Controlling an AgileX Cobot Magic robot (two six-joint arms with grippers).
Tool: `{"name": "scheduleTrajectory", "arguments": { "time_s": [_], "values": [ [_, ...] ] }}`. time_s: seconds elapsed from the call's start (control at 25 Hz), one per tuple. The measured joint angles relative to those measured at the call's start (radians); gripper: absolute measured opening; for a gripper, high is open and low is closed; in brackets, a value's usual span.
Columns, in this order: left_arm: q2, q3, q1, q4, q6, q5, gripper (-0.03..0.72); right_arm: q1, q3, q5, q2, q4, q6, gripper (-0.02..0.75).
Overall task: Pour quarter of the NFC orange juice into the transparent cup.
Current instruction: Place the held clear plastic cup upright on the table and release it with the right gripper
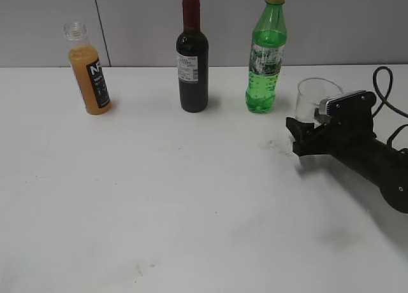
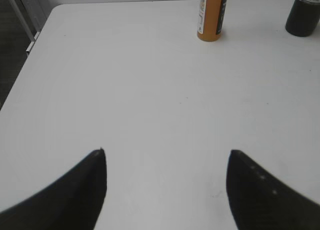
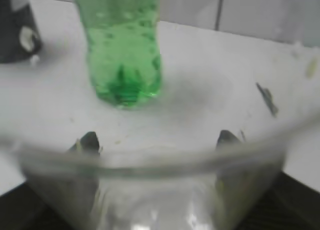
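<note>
The NFC orange juice (image 1: 91, 73), a small uncapped bottle with a black label, stands at the far left of the white table (image 1: 159, 197). Its lower part shows at the top of the left wrist view (image 2: 210, 17), far ahead of my left gripper (image 2: 166, 152), which is open and empty above bare table. The transparent cup (image 1: 315, 94) stands at the right, just right of the green soda bottle. My right gripper (image 1: 303, 137) has its fingers on both sides of the cup's lower part. In the right wrist view the cup (image 3: 150, 190) fills the space between the jaws (image 3: 158, 139).
A dark red-capped wine bottle (image 1: 192, 57) stands at the back centre, its base also in the left wrist view (image 2: 304, 12). A green soda bottle (image 1: 266, 54) stands right of it, close ahead of the cup (image 3: 122, 50). The table's left edge (image 2: 30, 55) is near.
</note>
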Motion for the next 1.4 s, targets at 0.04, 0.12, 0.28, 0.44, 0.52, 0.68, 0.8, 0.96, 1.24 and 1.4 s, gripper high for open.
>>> {"name": "scheduleTrajectory", "arguments": {
  "time_s": [0.04,0.12,0.28,0.44,0.52,0.68,0.8,0.96,1.24,1.4],
  "values": [
    [0.0,0.0,0.0,0.0,0.0,0.0,0.569,0.0,0.0,0.0,-0.01,-0.038,-0.001,0.531],
    [0.0,0.0,0.0,0.0,0.0,0.0,0.569,0.0,0.0,-0.001,-0.022,-0.117,-0.001,0.531],
    [0.0,0.0,0.0,0.0,0.0,0.0,0.569,0.001,-0.006,-0.001,-0.03,-0.296,0.003,0.531],
    [0.0,0.0,0.0,0.0,0.0,0.0,0.569,0.024,-0.052,0.001,-0.03,-0.424,0.082,0.529],
    [0.0,0.0,0.0,0.0,0.0,0.0,0.569,0.047,-0.092,0.001,-0.03,-0.459,0.147,0.529],
    [0.0,0.0,0.0,0.0,0.0,0.0,0.569,0.095,-0.187,0.0,-0.03,-0.612,0.234,0.529],
    [0.0,0.0,0.0,0.0,0.0,0.0,0.569,0.148,-0.256,0.0,-0.03,-0.691,0.271,0.529],
    [0.0,0.0,0.0,0.0,0.0,0.0,0.569,0.21,-0.323,0.01,-0.03,-0.726,0.312,0.529],
    [0.0,0.0,0.0,0.0,0.0,0.0,0.569,0.308,-0.393,0.016,0.029,-0.738,0.333,0.529],
    [0.0,0.0,0.0,0.0,0.0,0.0,0.569,0.318,-0.431,0.026,0.093,-0.764,0.334,0.529]
  ]
}}
